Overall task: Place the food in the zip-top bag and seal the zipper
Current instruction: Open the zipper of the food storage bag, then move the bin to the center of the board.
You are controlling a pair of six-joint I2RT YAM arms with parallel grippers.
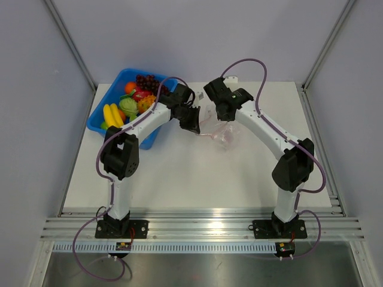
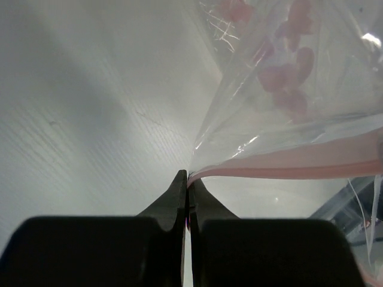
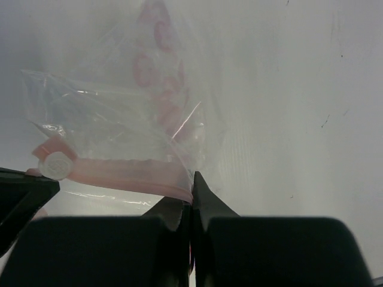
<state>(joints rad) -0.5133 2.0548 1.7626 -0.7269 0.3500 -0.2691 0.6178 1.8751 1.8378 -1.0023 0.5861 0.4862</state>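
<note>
The clear zip-top bag (image 1: 226,136) hangs between my two grippers above the table. My left gripper (image 1: 199,129) is shut on one end of the pink-red zipper (image 2: 299,167), as the left wrist view (image 2: 188,176) shows. My right gripper (image 1: 225,119) is shut on the zipper's other end (image 3: 119,171), as the right wrist view (image 3: 192,182) shows. A white slider (image 3: 55,165) sits on the strip near the left fingers (image 3: 18,194). Pink shapes show through the bag (image 3: 119,113). The food lies in the blue tray: bananas (image 1: 112,115), cabbage (image 1: 128,106), orange (image 1: 130,87), grapes (image 1: 146,81).
The blue tray (image 1: 149,139) stands at the back left, right beside the left arm's forearm. Metal frame posts rise at the back corners, and a rail runs along the table's near edge (image 1: 197,230).
</note>
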